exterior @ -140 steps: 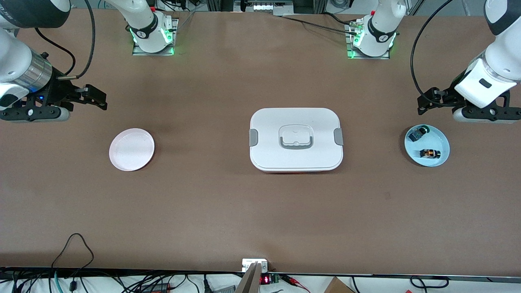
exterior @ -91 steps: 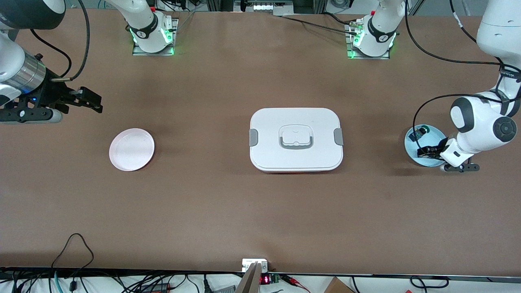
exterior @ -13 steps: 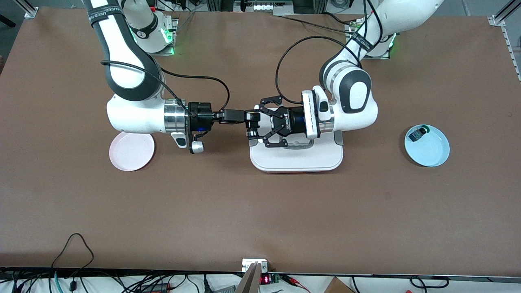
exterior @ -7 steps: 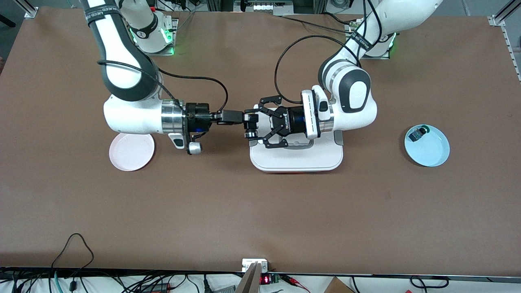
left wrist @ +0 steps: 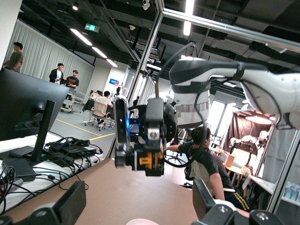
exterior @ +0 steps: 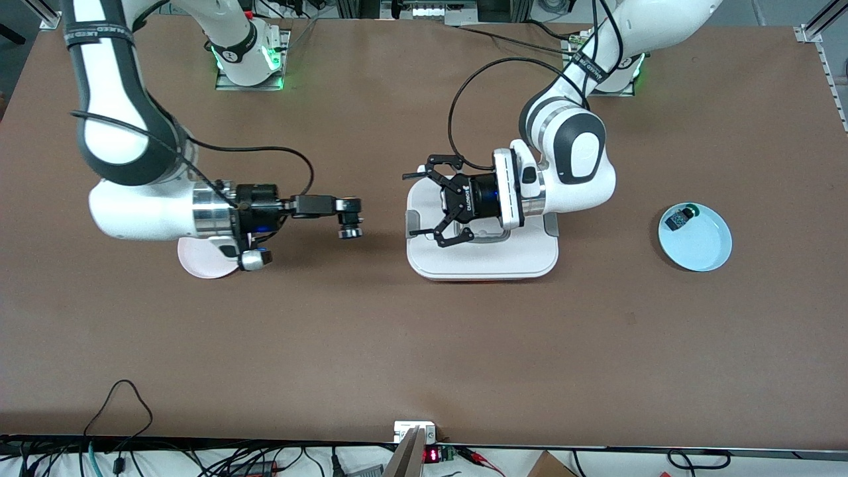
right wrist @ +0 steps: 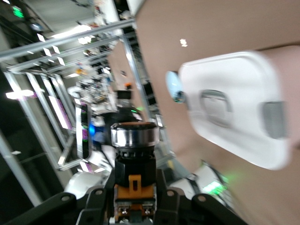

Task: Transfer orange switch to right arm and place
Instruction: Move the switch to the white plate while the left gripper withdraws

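container (exterior: 482, 258) between two plates (exterior: 695, 237)

White lettering runs along the black band on the right arm (exterior: 99, 30), but it cannot be made out for certain. The left tool (exterior: 430, 202) carries small white print on its black body, too small to read. A small display (exterior: 431, 455) at the table's near edge glows with red digits, unreadable.
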